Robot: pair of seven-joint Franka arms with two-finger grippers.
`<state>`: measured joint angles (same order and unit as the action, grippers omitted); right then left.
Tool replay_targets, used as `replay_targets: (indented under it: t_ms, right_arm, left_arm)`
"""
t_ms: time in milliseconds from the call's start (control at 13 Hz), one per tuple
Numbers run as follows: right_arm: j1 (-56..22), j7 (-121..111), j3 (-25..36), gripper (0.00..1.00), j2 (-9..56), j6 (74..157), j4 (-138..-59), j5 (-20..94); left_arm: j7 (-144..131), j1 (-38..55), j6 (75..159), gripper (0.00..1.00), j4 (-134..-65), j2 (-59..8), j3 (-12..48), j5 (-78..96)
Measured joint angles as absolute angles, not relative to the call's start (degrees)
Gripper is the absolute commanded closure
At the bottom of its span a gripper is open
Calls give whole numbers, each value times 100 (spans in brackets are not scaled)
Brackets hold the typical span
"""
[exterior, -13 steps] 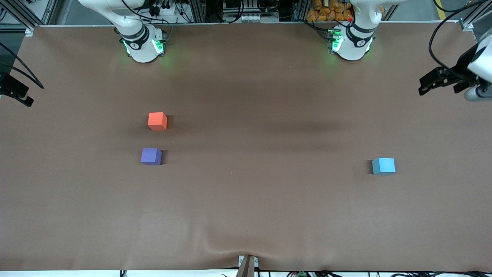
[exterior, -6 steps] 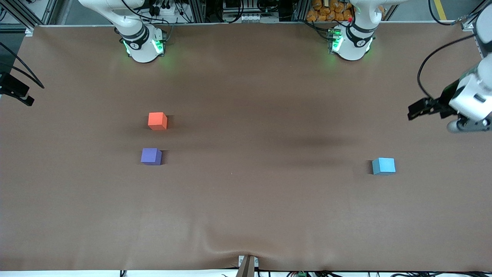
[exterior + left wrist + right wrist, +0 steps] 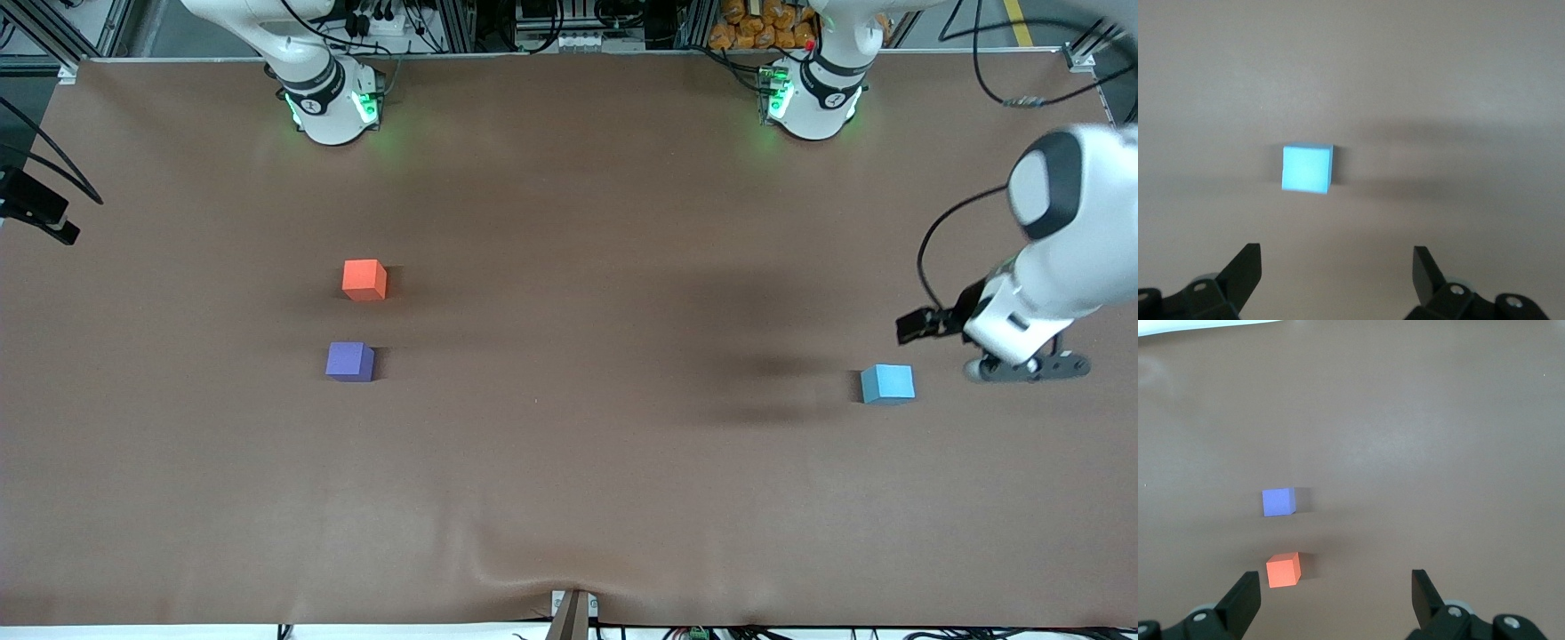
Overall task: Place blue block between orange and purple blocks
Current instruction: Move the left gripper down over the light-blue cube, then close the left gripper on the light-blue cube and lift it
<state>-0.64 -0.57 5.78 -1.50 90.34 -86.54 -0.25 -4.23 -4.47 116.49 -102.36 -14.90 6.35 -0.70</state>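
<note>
No readable text, label, brand, number or sign shows on anything in these views.

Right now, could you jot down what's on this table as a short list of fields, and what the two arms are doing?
blue block: alone on the table, toward the left arm's end
orange block: toward the right arm's end
purple block: beside the orange one, nearer the front camera, apart from it
left gripper: open, empty, over the table beside the blue block
right gripper: open, empty, waiting above the orange and purple blocks
</note>
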Motion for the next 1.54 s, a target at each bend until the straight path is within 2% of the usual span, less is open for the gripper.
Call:
replay_targets:
  t_ms: [308,538,1462,1538]
  right_arm:
    - [-64,-57,577,0,-149,9030,-8654,-25]
    - [-64,-57,577,0,-150,9030,-8653,-25]
    - [-64,-57,574,0,-150,9029,-8653,-23]
    - [-64,-57,574,0,-149,9029,-8653,-23]
  left_arm:
    - [-366,-562,12867,0,-10276,-2440,628,-125]
    - [-364,-621,13282,0,-10268,-2952,613,-571]
    - [-357,-868,13819,0,-10754,-3153,629,-755]
    - [-357,-868,13960,16,-10839,-3195,629,-755]
